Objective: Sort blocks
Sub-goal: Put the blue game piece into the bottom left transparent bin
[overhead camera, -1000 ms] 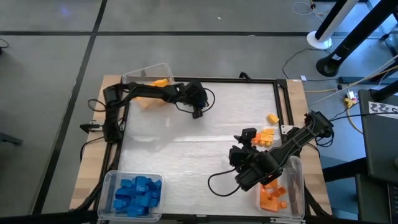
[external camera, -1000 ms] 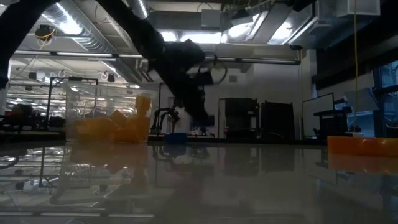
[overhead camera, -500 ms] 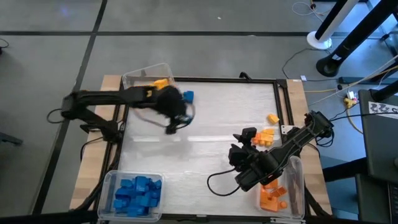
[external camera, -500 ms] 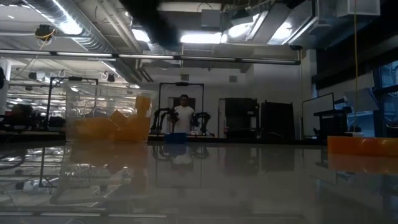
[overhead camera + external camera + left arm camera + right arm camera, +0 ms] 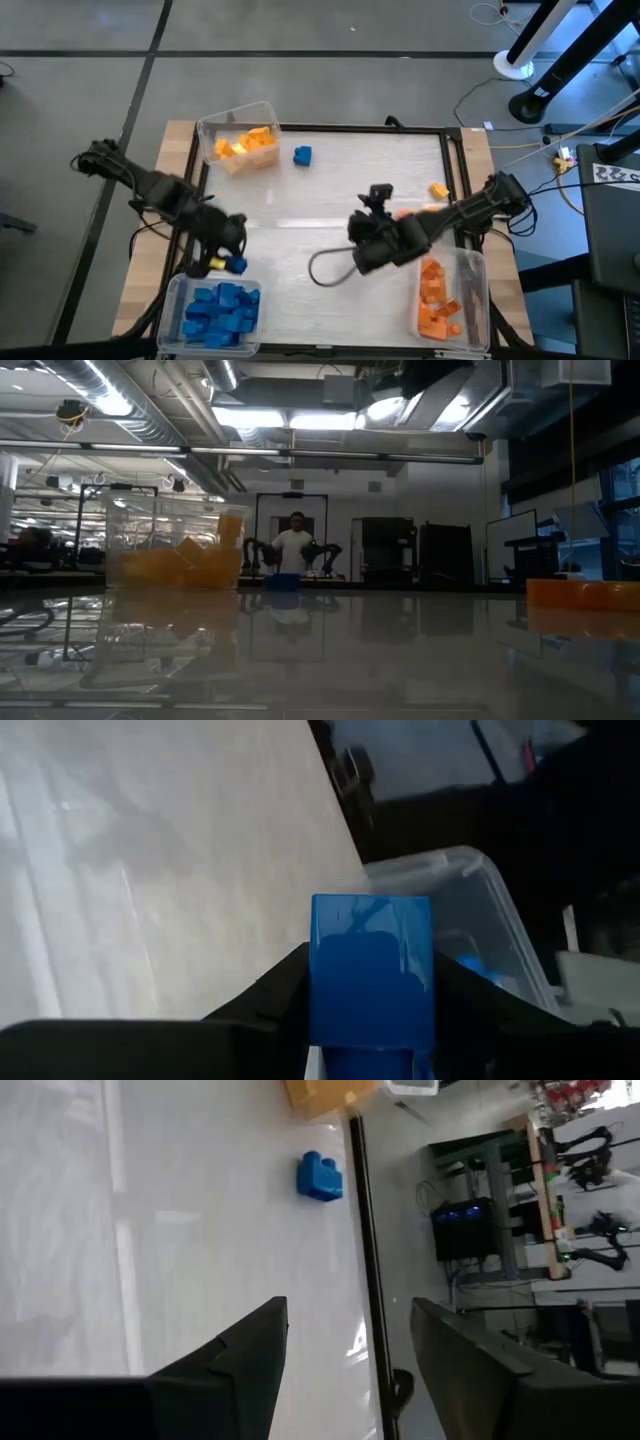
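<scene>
table top (image 5: 330,190): pale, smooth, semi-gloss; reflects ceiling lights in low view
table border (image 5: 480,150): bare light wood outside a thin black frame, matt
bins, near-left corner (image 5: 175,300), far-left corner (image 5: 235,110), near-right corner (image 5: 478,275): clear plastic, glossy
held blue block (image 5: 370,970): glossy moulded plastic, light glare on its face, between the left gripper (image 5: 232,262) fingers
loose blue block (image 5: 320,1177): same plastic, studded, by the far edge
orange blocks (image 5: 435,305): plastic, slight sheen
gripper fingers (image 5: 225,1365): dark, matt plastic look
floor (image 5: 80,80): grey, smooth, dull
</scene>
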You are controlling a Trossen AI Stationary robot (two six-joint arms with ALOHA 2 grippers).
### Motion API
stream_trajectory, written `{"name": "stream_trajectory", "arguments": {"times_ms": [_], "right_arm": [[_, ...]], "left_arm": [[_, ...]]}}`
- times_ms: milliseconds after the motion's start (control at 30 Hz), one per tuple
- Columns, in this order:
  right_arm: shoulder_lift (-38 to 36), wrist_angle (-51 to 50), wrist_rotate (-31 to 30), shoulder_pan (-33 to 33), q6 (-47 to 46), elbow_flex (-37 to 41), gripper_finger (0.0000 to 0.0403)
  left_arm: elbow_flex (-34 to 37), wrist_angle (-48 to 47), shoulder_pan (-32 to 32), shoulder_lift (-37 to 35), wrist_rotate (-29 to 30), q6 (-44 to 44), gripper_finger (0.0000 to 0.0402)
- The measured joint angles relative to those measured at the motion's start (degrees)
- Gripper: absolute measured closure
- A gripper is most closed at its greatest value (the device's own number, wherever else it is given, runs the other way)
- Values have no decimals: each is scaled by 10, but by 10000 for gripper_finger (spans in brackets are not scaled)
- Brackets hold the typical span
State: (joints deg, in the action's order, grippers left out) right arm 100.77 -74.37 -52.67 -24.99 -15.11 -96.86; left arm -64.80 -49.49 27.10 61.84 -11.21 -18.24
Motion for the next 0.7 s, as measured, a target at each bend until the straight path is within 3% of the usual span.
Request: {"name": "stream_trajectory", "arguments": {"times_ms": [300,700], "right_arm": [[0,128,103,107,155,0,189],[5,190,217,231,171,0,189]], "left_arm": [[108,141,115,2,22,-104,268],[177,190,153,2,23,-155,267]]}}
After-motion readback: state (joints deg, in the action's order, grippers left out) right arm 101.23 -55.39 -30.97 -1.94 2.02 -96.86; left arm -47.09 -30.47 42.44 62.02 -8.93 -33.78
